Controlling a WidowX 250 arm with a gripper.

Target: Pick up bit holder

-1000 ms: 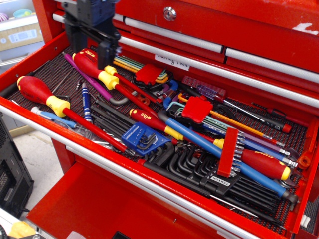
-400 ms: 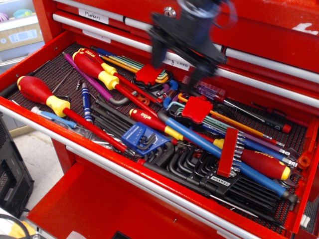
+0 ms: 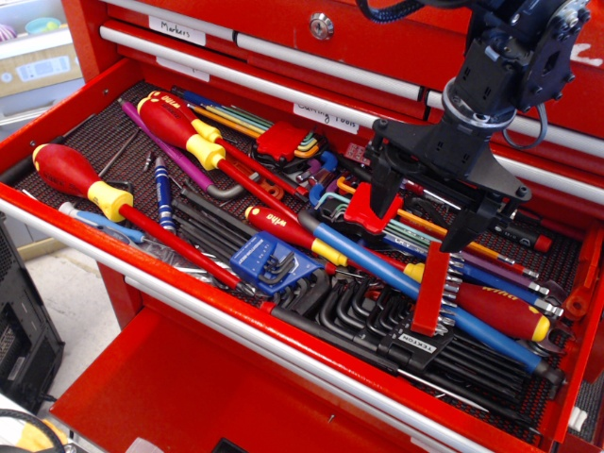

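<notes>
The bit holder point(image 3: 431, 295) is a narrow red bar with a row of silver bits along its right side. It lies in the right half of the open drawer, across a blue-shafted screwdriver point(image 3: 396, 274) and black hex keys. My black gripper point(image 3: 427, 219) hangs just above the holder's far end, jaws open and empty. Its left finger point(image 3: 384, 193) is in front of a squarish red hex-key holder point(image 3: 363, 215); its right finger point(image 3: 475, 222) is to the right of the bar. The fingers do not touch the bar.
The red tool-chest drawer point(image 3: 236, 321) is crowded: red-and-yellow screwdrivers point(image 3: 90, 184) point(image 3: 179, 127), a blue folding hex-key holder point(image 3: 274, 262), another red hex-key holder point(image 3: 280, 142), a black hex-key rack point(image 3: 415, 344). Closed upper drawers point(image 3: 283, 52) stand behind.
The gripper has moved from the drawer's far left corner, rightward across the back, and down to just above the bit holder's far end. The tools have not moved.
</notes>
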